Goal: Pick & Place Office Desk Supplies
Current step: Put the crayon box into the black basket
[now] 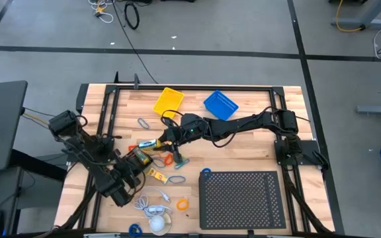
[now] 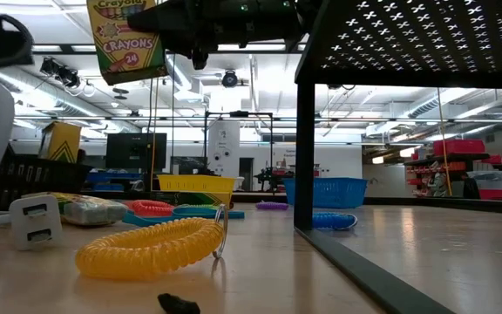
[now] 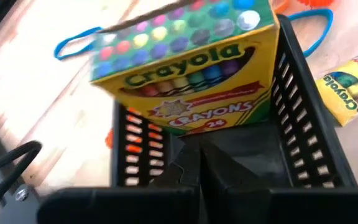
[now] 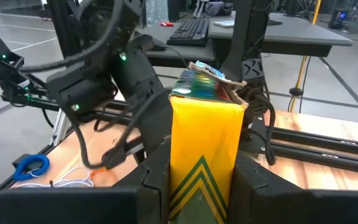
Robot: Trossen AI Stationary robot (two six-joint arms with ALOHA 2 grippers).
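Currently, a crayon box point(image 4: 205, 149) is being pinched by the right gripper point(image 1: 163, 141) at the high view's center-left, and could be dropped if nudged by the clamped-together, basket-holding left gripper point(image 1: 137, 160) nearby.

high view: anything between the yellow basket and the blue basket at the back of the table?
Nothing: in the high view the stretch between the yellow basket and the blue basket is bare wood. The right arm's crayon box sits nearer, in front of them.

A yellow-and-green crayon box point(image 1: 147, 143) hangs lifted at centre-left of the high view, a second crayon box point(image 1: 156, 174) lying below it.
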